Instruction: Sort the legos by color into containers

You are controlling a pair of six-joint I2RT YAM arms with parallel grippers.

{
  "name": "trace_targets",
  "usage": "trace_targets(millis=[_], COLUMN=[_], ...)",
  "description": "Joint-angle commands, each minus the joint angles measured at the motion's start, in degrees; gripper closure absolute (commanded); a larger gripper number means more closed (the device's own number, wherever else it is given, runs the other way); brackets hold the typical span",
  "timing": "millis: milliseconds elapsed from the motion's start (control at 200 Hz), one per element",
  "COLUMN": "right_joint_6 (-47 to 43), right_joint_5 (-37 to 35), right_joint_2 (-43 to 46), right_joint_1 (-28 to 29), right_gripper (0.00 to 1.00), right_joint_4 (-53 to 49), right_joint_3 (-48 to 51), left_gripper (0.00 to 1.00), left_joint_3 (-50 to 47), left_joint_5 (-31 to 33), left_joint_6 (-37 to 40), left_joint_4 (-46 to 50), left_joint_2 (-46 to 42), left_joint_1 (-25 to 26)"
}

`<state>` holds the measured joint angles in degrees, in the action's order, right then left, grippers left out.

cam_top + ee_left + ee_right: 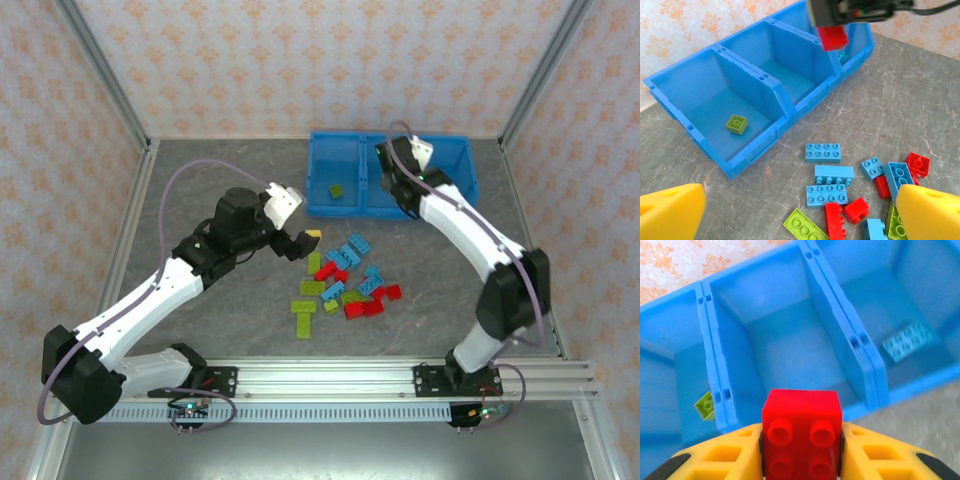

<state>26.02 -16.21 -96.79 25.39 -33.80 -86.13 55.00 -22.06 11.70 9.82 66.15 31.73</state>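
small rigid red lego brick (801, 432), likely light and slick, pinched across flat sides by right fingers (880, 455) over blue bin (710, 355); left fingers (670, 210) spread wide, holding nothing.

Legos (328, 271) scattered before bin (322, 209), one brick (337, 190) in left compartment (328, 165)

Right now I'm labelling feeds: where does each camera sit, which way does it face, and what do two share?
Top external: above and behind the bases, looking down on table, both arms, bin and legos.
Left wrist: low over the legos, facing the bin; yellow fingertips of the open left claw at the bottom corners.
Right wrist: above the bin, looking into it; right claw grips a red lego.
Shared: both wrist views show one green lego in the bin.
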Motion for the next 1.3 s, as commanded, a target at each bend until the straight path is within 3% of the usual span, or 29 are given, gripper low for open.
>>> trace_targets(millis=[0,210,370,490,611,781,941,1056,1296], right_joint_6=[-11.7,-11.5,-12.8,-13.0,-11.2,-6.5,-2.5,-1.5,-2.5], right_joint_5=[-4.8,-0.1,1.0,1.5,2.2,9.6,14.2,15.4,15.8], right_joint_2=[-9.4,-18.4,-20.0,-18.7,-14.0,-1.6,11.3,16.1,17.8], right_joint_1=[-1.0,-4.0,-4.9,-5.0,-5.1,-5.1,-4.9,-4.9,-4.9], right_gripper=[0.63,0.58,0.48,0.47,0.47,0.43,0.35,0.3,0.24], right_joint_4=[-1.8,-1.0,-1.8,-3.7,-5.9,-7.0,-5.2,-8.6,-16.3], right_joint_3=[-6.0,-12.6,-14.7,-16.3,-16.6,-10.5,2.2,6.4,7.6], left_gripper=[0.02,0.01,0.01,0.01,0.01,0.01,0.18,0.19,0.17], left_joint_3=[-0.5,-1.5,-1.7,-1.3,0.0,4.8,10.4,13.0,19.2], left_joint_5=[1.6,2.6,2.7,3.2,6.0,11.9,14.1,11.8,10.3], left_joint_6=[-1.7,-2.3,-2.2,-2.6,-6.6,-21.8,-32.7,-34.8,-34.7], left_joint_4=[-0.7,0.1,0.7,1.0,3.1,11.7,20.4,21.8,24.9], left_joint_2=[-1.2,-2.7,-2.6,-1.7,-0.2,6.0,18.6,27.7,40.0], left_joint_1=[0.4,0.7,0.8,0.8,0.9,1.0,1.2,1.5,2.5])
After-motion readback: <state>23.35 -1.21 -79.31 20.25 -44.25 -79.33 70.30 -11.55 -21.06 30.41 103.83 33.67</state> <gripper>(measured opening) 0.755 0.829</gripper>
